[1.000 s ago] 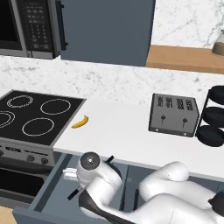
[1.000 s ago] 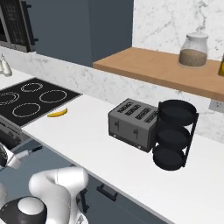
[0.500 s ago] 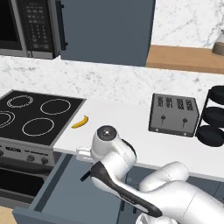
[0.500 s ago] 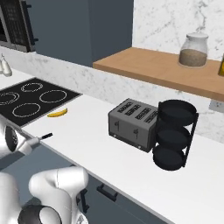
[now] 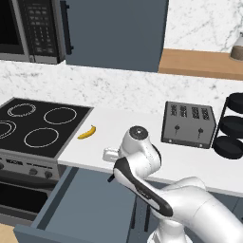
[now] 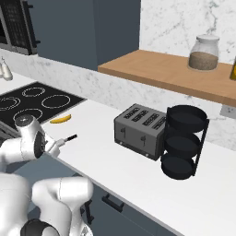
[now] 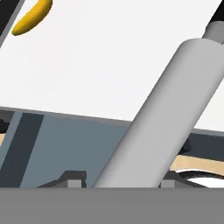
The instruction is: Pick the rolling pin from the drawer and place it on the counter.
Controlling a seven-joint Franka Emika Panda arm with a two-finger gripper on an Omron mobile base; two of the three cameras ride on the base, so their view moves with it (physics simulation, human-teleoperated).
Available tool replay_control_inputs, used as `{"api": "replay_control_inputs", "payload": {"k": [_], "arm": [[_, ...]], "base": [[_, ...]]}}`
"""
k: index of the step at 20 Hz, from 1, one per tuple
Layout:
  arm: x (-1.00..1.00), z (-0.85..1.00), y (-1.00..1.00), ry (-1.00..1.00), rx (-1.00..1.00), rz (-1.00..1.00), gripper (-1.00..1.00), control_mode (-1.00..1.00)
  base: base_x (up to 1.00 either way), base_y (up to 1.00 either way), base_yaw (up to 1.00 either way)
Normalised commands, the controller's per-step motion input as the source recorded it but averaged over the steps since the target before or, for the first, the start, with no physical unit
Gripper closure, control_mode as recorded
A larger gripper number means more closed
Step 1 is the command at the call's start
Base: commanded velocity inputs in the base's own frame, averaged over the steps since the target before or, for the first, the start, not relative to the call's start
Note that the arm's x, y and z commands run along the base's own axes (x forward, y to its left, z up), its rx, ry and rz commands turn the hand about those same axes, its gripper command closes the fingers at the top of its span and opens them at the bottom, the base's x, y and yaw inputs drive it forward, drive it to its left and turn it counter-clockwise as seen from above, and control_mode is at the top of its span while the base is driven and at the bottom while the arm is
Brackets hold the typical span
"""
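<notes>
The rolling pin [image 7: 162, 109] is a light-grey rod with a black tip [image 7: 216, 15], and my gripper [image 7: 120, 181] is shut on it. It slants across the hand view, its far end over the white counter [image 7: 109, 57]. In the right base view the gripper [image 6: 51, 148] holds the rolling pin [image 6: 62, 142] just above the counter's [image 6: 106, 156] front edge, black tip pointing toward the toaster. The slate-blue drawer [image 5: 80, 209] stands open below the counter [image 5: 142, 123], and its inside [image 7: 65, 148] shows under the hand.
A yellow banana [image 5: 87, 132] lies on the counter beside the black stovetop [image 5: 38, 126]. A steel toaster [image 5: 187, 124] and a black three-tier rack [image 6: 182, 140] stand further right. Above them a wooden shelf [image 6: 161, 71] carries a jar [image 6: 204, 53].
The hand rose out of the open drawer to counter height, carrying the rolling pin with it. The pin's tip now reaches over the counter's front edge.
</notes>
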Motion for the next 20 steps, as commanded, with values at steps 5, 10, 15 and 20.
{"api": "replay_control_inputs", "payload": {"k": [5, 10, 15, 20], "arm": [[0.87, -0.08, -0.13, 0.04, 0.00, 0.00, 1.00, -1.00], [0.80, -0.18, -0.21, 0.11, 0.00, -0.02, 1.00, -1.00], [0.72, -0.25, -0.04, 0.13, -0.01, -0.02, 1.00, -1.00], [0.55, -0.51, 0.02, 0.07, -0.09, -0.01, -1.00, -1.00]], "base": [[0.00, 0.00, 0.00], [0.00, 0.00, 0.00], [0.00, 0.00, 0.00], [0.00, 0.00, 0.00]]}}
